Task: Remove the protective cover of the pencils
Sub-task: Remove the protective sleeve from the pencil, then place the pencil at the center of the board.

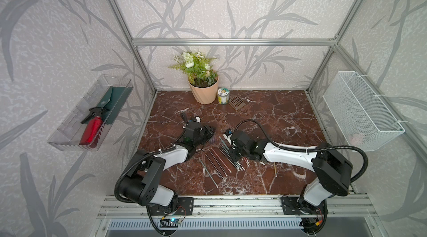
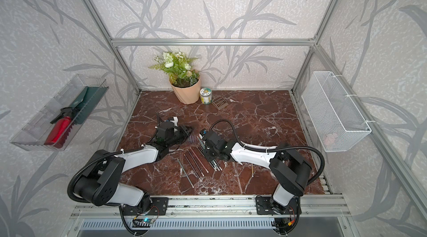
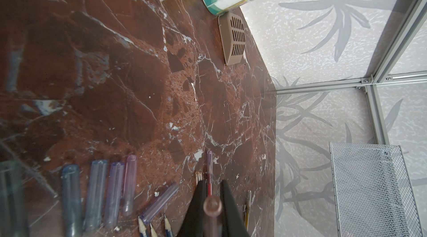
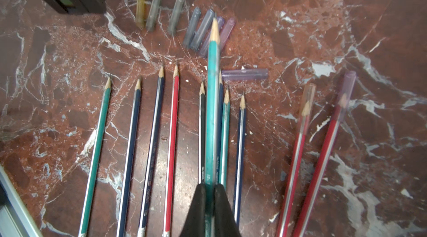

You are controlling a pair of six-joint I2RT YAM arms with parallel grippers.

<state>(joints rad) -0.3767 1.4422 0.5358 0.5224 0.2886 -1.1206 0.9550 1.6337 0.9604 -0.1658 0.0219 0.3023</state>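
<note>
Aluminium-framed enclosure (image 1: 231,41): one, its walls papered pale with grey leaf sprays.
Red-brown marble-patterned desk (image 1: 277,118): one.
White wire mesh basket (image 1: 346,99): one, on the right wall.
Clear plastic tray (image 1: 69,136): one, on the left wall, holding one red bottle with black sprayer (image 1: 91,132).
Peach pot of green-and-white flowers (image 1: 204,95), yellow-labelled jar (image 1: 223,95), brown slotted vent (image 1: 236,102): one each, in a row at the desk's back edge.
Long thin pencils (image 4: 172,155): eleven counted in the right wrist view. Ten lie fanned on the desk between the arms: eight are bare-tipped and two red pencils (image 4: 298,155) are capped.
Right gripper (image 4: 209,186): clamped on the eleventh, a bare-tipped teal pencil (image 4: 212,108), above the rest.
Short translucent caps (image 4: 191,25): eight loose on the desk just beyond the tips.
Left gripper (image 3: 211,181): closed on one pinkish cap (image 3: 212,205).
</note>
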